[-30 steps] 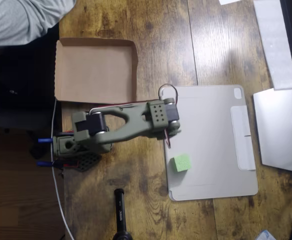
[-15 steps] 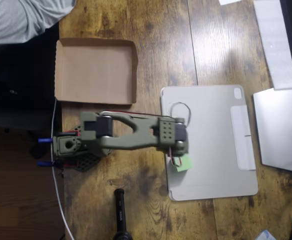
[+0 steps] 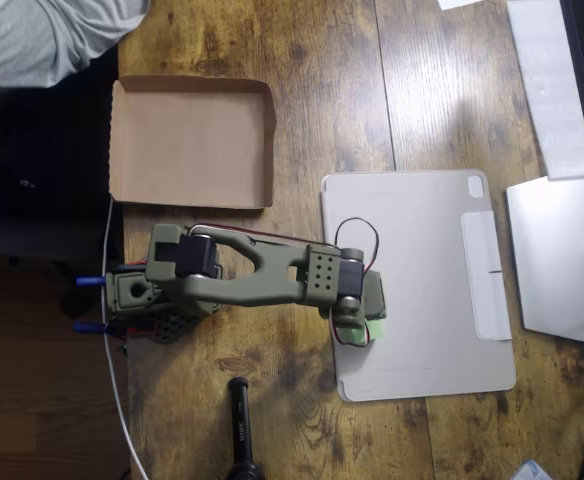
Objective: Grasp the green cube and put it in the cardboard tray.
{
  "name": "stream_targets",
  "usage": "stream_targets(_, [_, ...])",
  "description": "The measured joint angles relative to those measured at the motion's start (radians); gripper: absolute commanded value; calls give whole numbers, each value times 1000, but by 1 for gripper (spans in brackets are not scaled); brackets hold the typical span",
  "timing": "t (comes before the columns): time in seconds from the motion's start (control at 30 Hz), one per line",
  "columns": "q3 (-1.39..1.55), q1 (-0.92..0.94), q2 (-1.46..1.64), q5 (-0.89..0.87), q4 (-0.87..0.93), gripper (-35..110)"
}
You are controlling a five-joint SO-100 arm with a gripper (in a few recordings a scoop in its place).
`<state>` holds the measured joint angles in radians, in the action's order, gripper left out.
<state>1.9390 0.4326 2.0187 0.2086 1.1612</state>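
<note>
The green cube lies on the grey tablet cover, near its lower left corner. Only a sliver of its light-green top shows past the arm. My gripper hangs directly over the cube, and the olive-green wrist hides the fingers, so I cannot tell how the jaws stand or whether they touch the cube. The cardboard tray lies at the upper left of the wooden table, with nothing in it, well apart from the gripper.
A black cylindrical object lies at the bottom edge. A silver slab and white paper sit at the right. A person's grey sleeve is at the top left. The table's left edge runs beside the arm's base.
The arm swung down the picture from the tablet cover's upper left corner to above the cube. The cube, fully visible a second ago, is now almost covered by the gripper.
</note>
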Motion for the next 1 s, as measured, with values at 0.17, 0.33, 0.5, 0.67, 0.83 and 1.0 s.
stream_targets(0.17, [31,25,0,37,-63,23])
stream_targets(0.33, [71,28,15,66,-89,24])
stream_targets(0.5, [83,28,15,98,-74,24])
stream_targets(0.67, [106,28,17,120,-86,26])
stream_targets(0.83, [189,21,23,112,-175,26])
stream_targets(1.0, [238,17,26,109,-239,26])
